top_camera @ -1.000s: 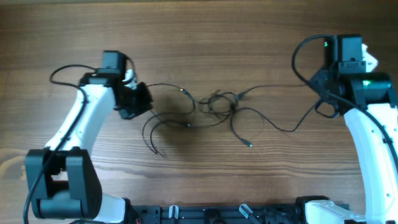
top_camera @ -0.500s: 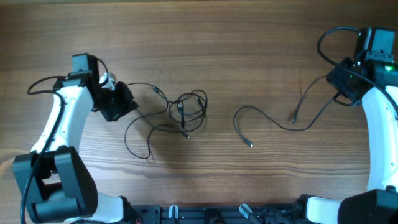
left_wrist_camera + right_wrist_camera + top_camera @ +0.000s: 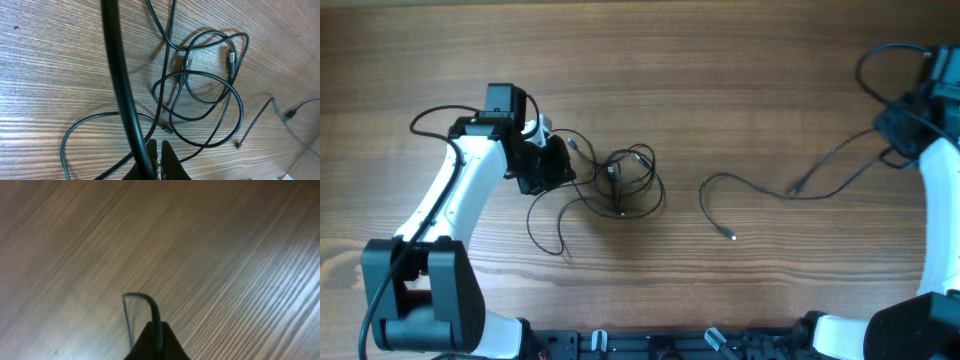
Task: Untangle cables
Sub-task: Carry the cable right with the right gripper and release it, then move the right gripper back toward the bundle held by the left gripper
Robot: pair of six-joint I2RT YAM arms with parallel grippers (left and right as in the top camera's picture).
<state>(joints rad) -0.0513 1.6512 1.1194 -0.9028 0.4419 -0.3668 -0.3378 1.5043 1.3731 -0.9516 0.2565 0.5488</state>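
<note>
A tangle of thin black cables (image 3: pixel 632 178) lies left of the table's middle, with a loose loop trailing toward the front (image 3: pixel 545 225). My left gripper (image 3: pixel 552 168) sits just left of it, shut on one strand. In the left wrist view its jaws (image 3: pixel 159 150) pinch a cord that runs up the frame, and the knot with a silver plug (image 3: pixel 187 65) lies beyond. A separate cable (image 3: pixel 725 176) stretches from mid-table to my right gripper (image 3: pixel 898 140) at the far right, which is shut on it (image 3: pixel 156 330).
The wooden table top (image 3: pixel 720 70) fills the view. The separate cable's free plug (image 3: pixel 732 236) lies toward the front of the middle. Thick black arm cables loop above each wrist (image 3: pixel 440 115).
The cables have been pulled apart: one cable came free of the knot and went right with my right gripper. My left gripper swung left, then came back right beside the tangle.
</note>
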